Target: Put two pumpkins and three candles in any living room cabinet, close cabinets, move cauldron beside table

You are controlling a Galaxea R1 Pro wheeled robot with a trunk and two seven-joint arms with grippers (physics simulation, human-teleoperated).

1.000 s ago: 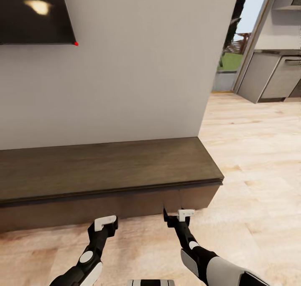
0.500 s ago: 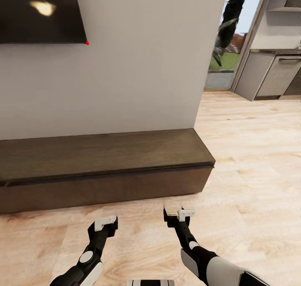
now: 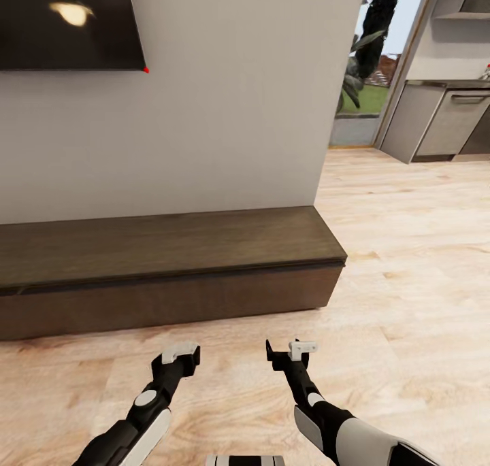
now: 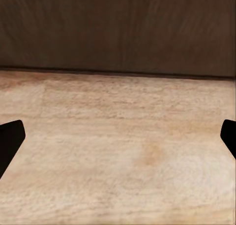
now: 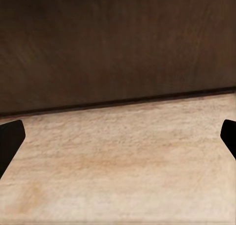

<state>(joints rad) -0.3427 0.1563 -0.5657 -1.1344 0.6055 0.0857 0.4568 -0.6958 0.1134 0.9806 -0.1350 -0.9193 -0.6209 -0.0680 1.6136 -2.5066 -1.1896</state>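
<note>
cabinet [image 3: 170, 275] shut, left end cut off

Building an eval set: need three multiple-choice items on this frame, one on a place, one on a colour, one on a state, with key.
1. Where does the cabinet stand?
A. against the pale wall
B. beside the kitchen cupboards
C. out on the open floor

2. What colour is the cabinet?
A. white
B. dark brown
C. teal

3. How are both grippers' jaws?
A. shut on a candle
B. shut, empty
C. open, empty

Key: 1 A, its back meets the wall. 2 B, front and top are dark wood. 3 C, left gripper and right gripper have fingertips at opposite edges, floor between.
</note>
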